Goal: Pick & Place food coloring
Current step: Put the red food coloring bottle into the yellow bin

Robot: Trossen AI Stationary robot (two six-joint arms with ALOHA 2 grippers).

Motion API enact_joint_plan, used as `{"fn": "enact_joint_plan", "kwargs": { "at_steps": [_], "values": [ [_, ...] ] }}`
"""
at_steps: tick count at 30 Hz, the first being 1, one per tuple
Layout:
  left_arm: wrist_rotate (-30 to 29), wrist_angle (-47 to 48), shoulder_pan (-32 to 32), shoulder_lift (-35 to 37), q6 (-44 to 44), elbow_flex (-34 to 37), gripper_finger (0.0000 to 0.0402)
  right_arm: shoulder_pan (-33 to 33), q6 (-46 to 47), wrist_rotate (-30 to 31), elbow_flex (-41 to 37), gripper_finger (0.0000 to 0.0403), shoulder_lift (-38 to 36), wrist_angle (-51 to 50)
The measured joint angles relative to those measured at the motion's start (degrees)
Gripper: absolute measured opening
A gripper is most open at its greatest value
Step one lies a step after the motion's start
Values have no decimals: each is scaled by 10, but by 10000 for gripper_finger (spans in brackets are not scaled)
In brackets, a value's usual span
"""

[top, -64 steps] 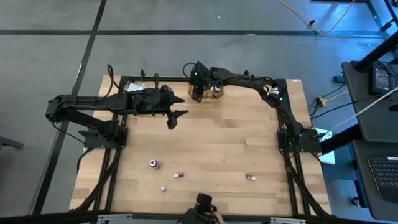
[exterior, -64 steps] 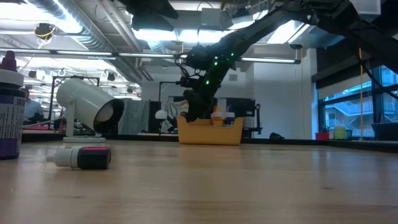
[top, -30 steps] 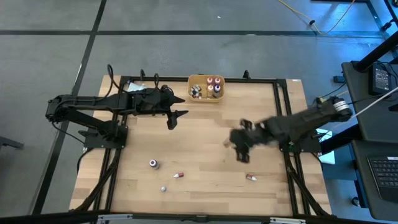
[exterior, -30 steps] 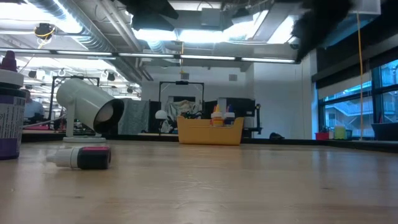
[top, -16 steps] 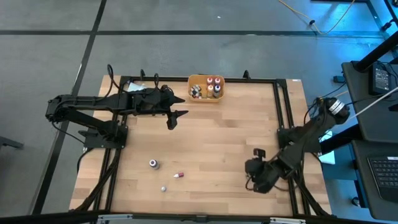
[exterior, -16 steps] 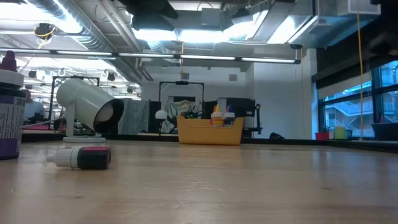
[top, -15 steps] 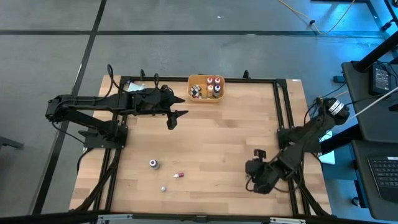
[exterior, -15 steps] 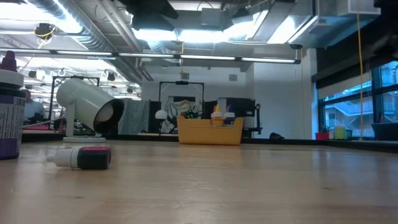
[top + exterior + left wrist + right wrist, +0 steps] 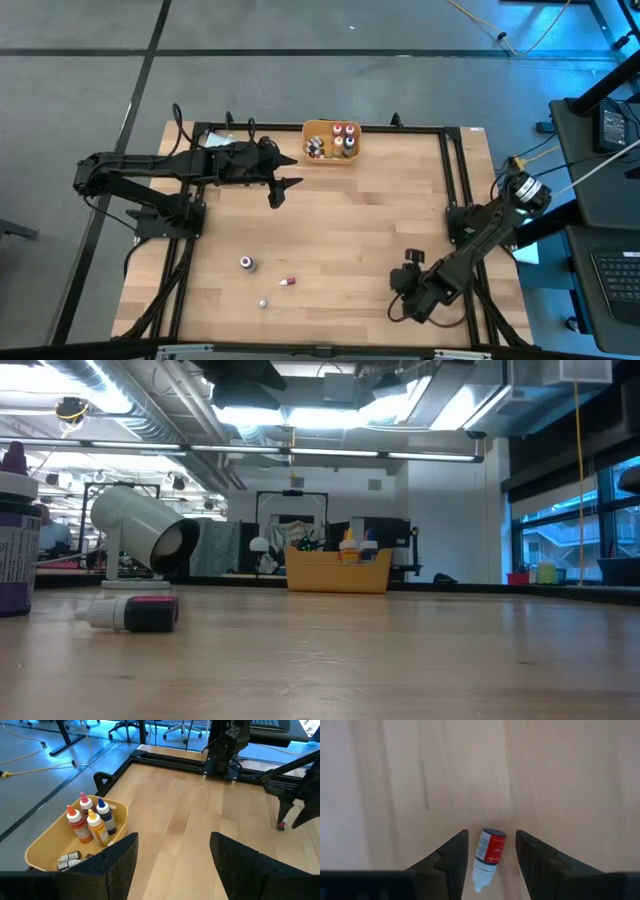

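Right wrist view: right gripper (image 9: 491, 851) fingers apart around a red bottle (image 9: 490, 851) lying on the counter (image 9: 410, 780) — positioned to grip; left gripper (image 9: 172, 852) waits, fingers apart.

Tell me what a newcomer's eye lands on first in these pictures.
First, the right gripper low over the table's near right part, its open fingers on either side of a small red-labelled bottle lying on the wood. Next, the orange bin at the table's far edge, already holding several bottles. The left gripper waits open in front of it, while three more small bottles lie at near left.
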State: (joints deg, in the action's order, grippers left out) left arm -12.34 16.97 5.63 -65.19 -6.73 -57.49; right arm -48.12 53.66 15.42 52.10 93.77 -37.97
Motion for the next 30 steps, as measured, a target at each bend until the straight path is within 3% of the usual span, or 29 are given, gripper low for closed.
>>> {"fn": "enact_joint_plan", "kwargs": {
  "at_steps": [12,22,30],
  "values": [
    [0,0,0,0,0,0,240,0,3,-39,2,158,53,12],
    [0,0,0,0,-2,0,240,5,1,-45,13,68,56,7],
    [0,0,0,0,-10,0,240,70,-59,-31,81,76,58,-70]
  ]
}}
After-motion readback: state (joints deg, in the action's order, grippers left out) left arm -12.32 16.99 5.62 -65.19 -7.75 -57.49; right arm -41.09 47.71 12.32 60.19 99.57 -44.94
